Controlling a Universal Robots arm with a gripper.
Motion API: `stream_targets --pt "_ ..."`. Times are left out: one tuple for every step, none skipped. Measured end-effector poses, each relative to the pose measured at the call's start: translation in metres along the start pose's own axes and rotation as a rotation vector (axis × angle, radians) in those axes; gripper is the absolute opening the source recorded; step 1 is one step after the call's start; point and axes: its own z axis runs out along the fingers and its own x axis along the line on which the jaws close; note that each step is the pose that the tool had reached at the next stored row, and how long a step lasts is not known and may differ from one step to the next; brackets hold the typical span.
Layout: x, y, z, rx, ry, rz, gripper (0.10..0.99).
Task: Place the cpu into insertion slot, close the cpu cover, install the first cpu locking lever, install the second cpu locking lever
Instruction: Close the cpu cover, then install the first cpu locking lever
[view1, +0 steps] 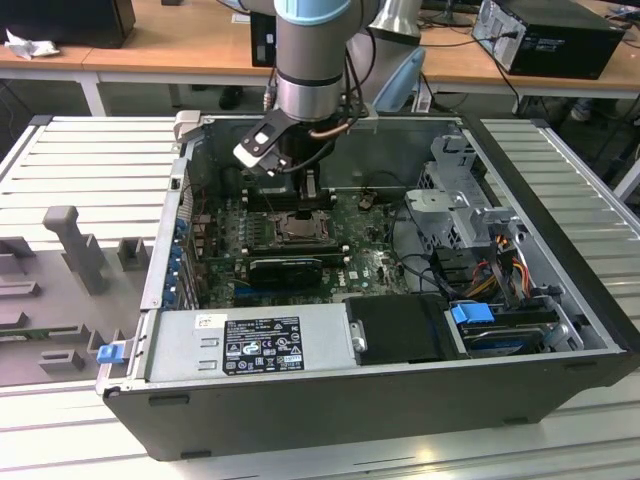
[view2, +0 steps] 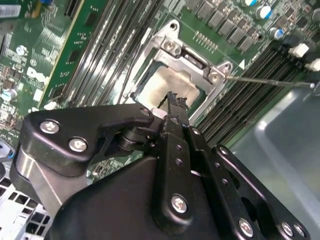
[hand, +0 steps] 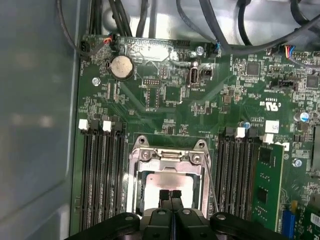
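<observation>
The cpu lies flat in the insertion slot, its pale silvery face showing through the window of the cpu cover. The grey metal cover lies down around the chip. A thin wire locking lever sticks out free from one corner of the socket, and another runs along the socket's side. My gripper is shut, fingertips together with nothing between them, directly over the chip's face. Whether they touch it I cannot tell. In the exterior view the gripper hangs just behind the socket.
Long black memory slots flank the socket, with a green memory module on one side. A coin battery and cables lie beyond. The grey case wall is close by. A black graphics card and power supply sit nearer the front.
</observation>
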Motion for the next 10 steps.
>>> stream_targets --pt "0.0001 -0.0012 0.0 0.0 0.0001 0.0 0.106" --pt "0.0002 -0.0032 0.0 0.0 0.0 0.0 0.106" --pt "0.0002 -0.004 0.0 0.0 0.0001 0.0 0.106" --pt "0.0002 -0.0043 0.0 0.0 0.0 0.0 0.106" --pt "0.0003 -0.0048 0.0 0.0 0.0001 0.0 0.106" --pt "0.0003 -0.0058 0.0 0.0 0.0001 0.0 0.106" --pt "0.0004 -0.0067 0.0 0.0 0.0001 0.0 0.106" --pt "0.0004 -0.0067 0.0 0.0 0.0001 0.0 0.106" --pt "0.0003 -0.0068 -0.0002 0.0 0.0001 0.0 0.106" --pt "0.0003 -0.0068 -0.0011 0.0 0.0 0.0 0.106"
